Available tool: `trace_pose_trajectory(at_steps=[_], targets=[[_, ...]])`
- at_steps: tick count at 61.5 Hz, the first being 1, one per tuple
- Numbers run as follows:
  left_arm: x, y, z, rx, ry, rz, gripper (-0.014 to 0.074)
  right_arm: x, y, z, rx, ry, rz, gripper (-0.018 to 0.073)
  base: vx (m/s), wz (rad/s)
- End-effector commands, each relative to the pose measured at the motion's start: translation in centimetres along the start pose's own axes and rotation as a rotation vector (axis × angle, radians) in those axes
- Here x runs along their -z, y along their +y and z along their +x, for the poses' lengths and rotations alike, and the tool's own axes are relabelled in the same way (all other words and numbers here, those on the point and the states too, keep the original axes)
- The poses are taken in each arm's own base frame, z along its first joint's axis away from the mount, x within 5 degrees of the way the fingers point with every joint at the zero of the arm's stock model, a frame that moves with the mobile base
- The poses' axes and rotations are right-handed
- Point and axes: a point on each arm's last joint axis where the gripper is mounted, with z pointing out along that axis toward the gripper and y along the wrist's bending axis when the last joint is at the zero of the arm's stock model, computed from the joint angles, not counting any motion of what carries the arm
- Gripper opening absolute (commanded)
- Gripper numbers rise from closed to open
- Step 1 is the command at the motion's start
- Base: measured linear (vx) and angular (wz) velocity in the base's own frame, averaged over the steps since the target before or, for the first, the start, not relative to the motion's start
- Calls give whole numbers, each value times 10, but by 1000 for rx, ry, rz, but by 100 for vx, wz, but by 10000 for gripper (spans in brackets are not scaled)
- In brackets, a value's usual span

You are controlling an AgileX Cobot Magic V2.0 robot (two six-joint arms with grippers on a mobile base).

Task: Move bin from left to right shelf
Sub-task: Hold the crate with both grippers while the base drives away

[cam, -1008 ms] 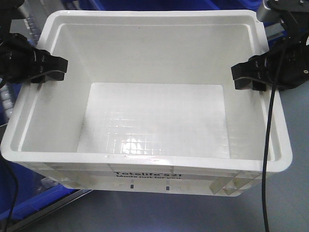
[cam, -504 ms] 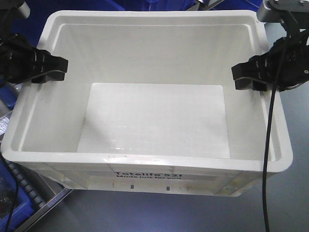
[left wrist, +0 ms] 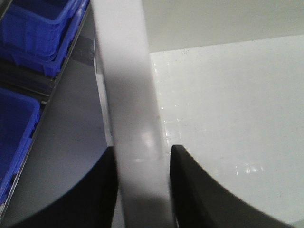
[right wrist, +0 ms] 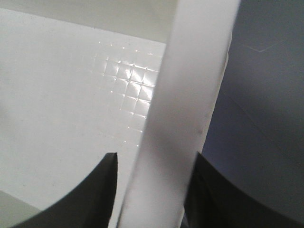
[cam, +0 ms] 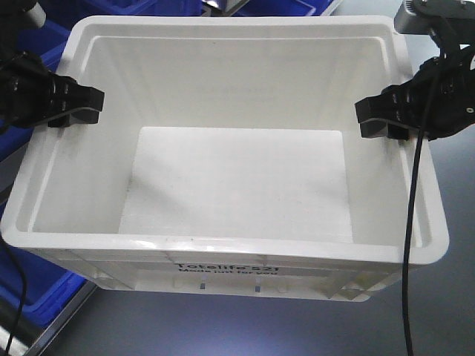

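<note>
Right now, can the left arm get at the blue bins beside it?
Probably not. The left gripper is shut on the white Totelife tote's left rim and the right gripper on the opposite rim. To reach the blue bins, it would first have to let go.

Arms matte black. Left gripper and right gripper carry blocky black fingers. Thin black cable runs from right wrist; grey housing above.
</note>
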Motion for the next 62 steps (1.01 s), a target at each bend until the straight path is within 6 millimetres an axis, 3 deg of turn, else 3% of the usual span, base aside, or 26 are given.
trace_pose_trajectory(at_steps=[1, 62], targets=[[27, -9, -16, -33, -171, 16, -1, 24, 1, -13, 34, -159, 20, -4, 14, -53], [27, -9, -16, -33, -171, 16, -1, 24, 1, -13, 34, -158, 20, -4, 21, -67]])
